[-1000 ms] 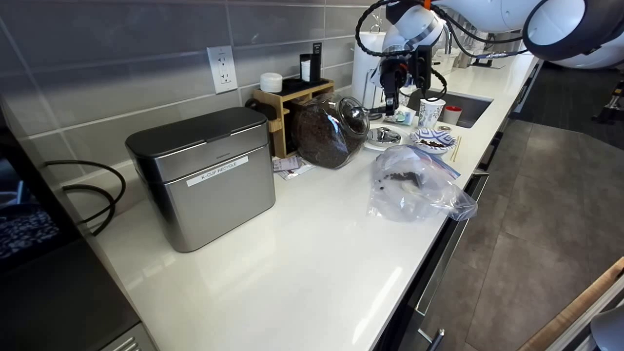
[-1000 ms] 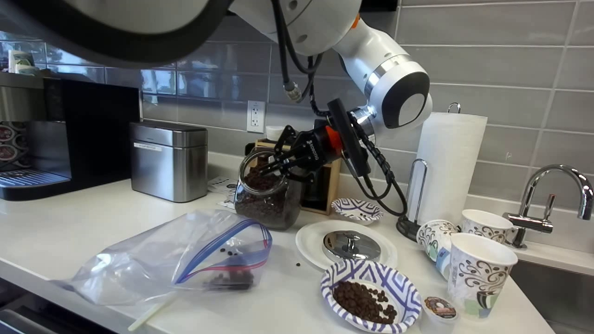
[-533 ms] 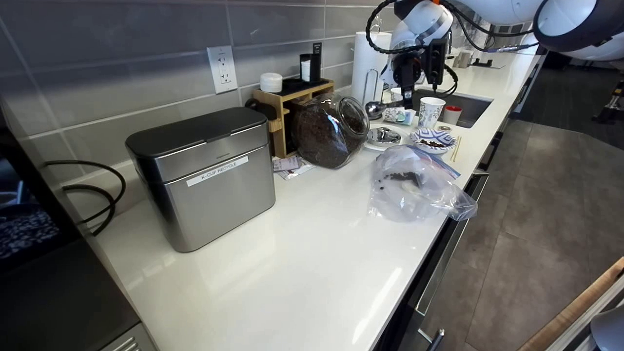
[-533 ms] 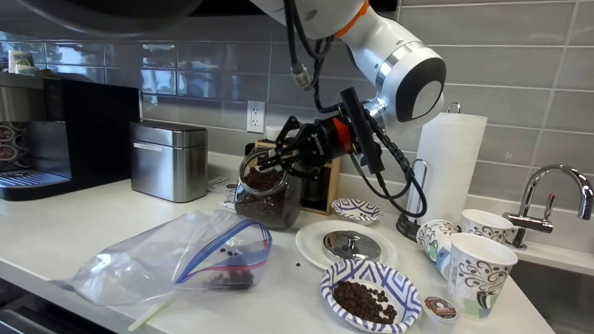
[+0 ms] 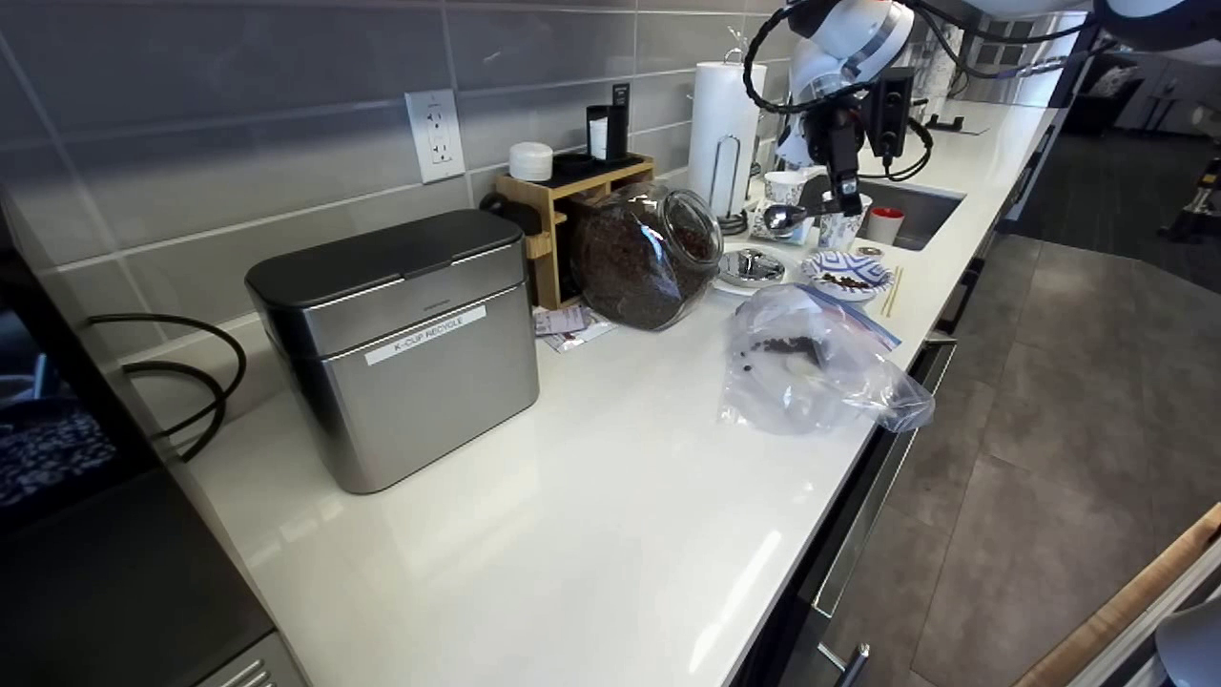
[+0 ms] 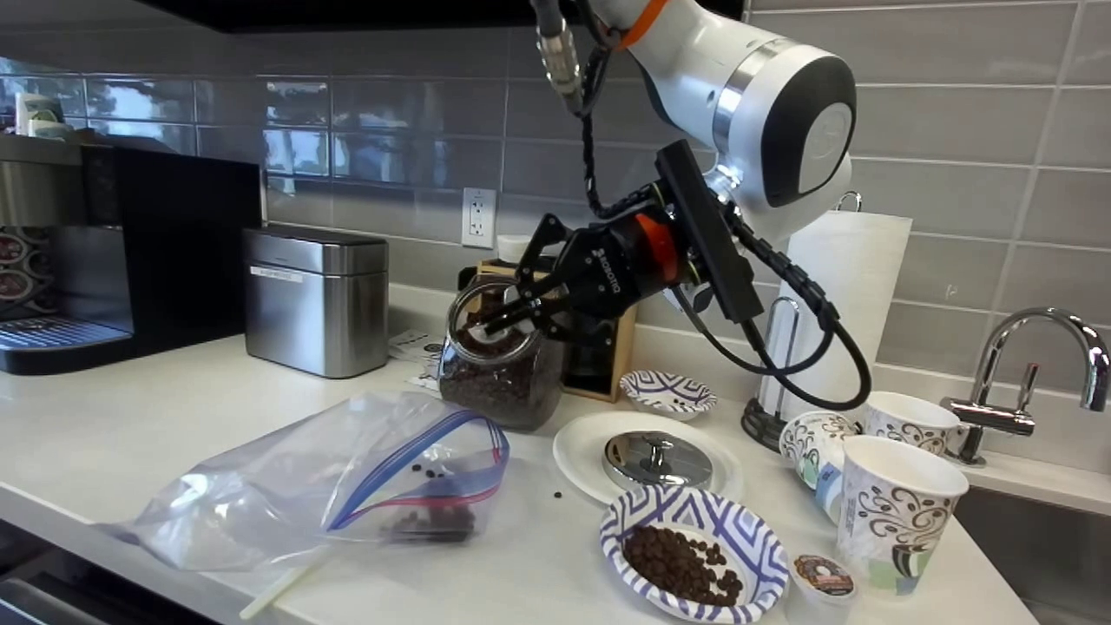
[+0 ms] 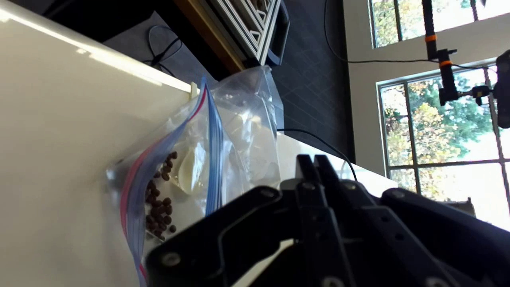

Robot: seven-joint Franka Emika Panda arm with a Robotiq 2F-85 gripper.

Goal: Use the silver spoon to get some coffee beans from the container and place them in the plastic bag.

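Observation:
The glass jar of coffee beans (image 5: 641, 262) lies tilted with its mouth open, and it also shows in an exterior view (image 6: 499, 391). My gripper (image 5: 843, 202) is shut on the silver spoon (image 5: 782, 218), whose bowl is outside the jar, apart from its mouth. In an exterior view the gripper (image 6: 502, 311) and spoon (image 6: 480, 332) overlap the jar mouth. In the wrist view my gripper's (image 7: 313, 160) fingertips are nearly together and the spoon is hidden. I cannot tell what the spoon carries. The plastic bag (image 6: 260, 486) lies open with some beans inside; it shows in the wrist view (image 7: 251, 119).
A patterned paper bowl (image 6: 753, 531) holds beans. A silver lid (image 6: 657, 462) sits on a white plate (image 6: 568, 447) beside the jar. Paper cups (image 6: 898, 512) and a paper towel roll (image 6: 846, 304) stand near the sink. A metal bin (image 5: 429, 372) stands by the wall.
My gripper has drawn back from the jar toward the sink side. The spoon's bowl has come out of the jar mouth. The jar and the bag have not moved.

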